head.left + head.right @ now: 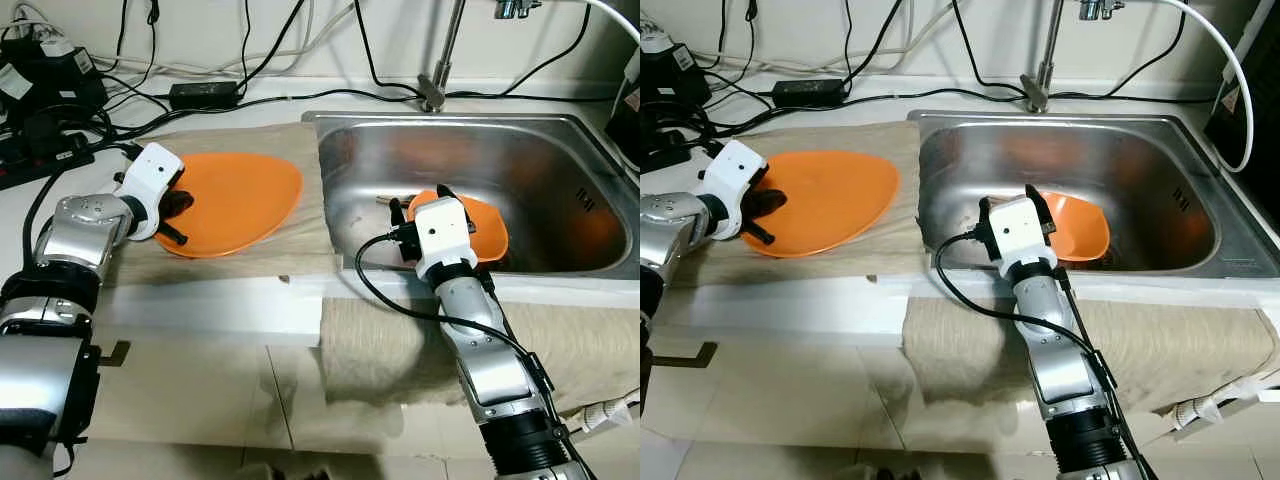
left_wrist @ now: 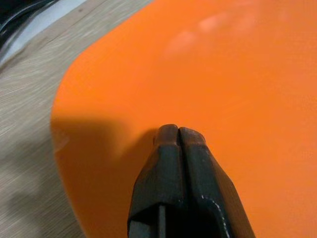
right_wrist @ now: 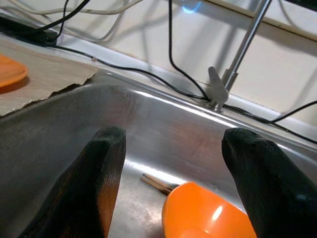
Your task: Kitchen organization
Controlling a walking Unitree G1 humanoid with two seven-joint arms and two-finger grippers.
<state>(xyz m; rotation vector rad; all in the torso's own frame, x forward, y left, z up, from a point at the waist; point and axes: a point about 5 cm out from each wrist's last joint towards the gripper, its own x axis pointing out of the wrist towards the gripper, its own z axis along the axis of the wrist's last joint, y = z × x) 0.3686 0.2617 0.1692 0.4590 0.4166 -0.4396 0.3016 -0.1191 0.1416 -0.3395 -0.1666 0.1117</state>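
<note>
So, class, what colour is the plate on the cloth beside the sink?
Orange. The plate shows best in the left eye view.

A plate (image 1: 235, 200) lies on a cloth (image 1: 250, 245) on the desk (image 1: 100, 180), left of the sink (image 1: 520, 150). A bowl (image 1: 485, 230) sits in the sink's near part, chopsticks (image 3: 156, 183) beside it. The faucet (image 1: 435, 90) stands at the far rim.

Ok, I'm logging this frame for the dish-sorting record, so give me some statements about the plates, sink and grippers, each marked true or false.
1. The orange plate lies on the cloth beside the sink. True.
2. The left gripper is wide open. False: its fingers are shut, at the plate's edge.
3. The right gripper is open above the sink. True.
4. The orange bowl sits on the counter. False: it is inside the sink.
5. Chopsticks lie in the sink. True.
</note>
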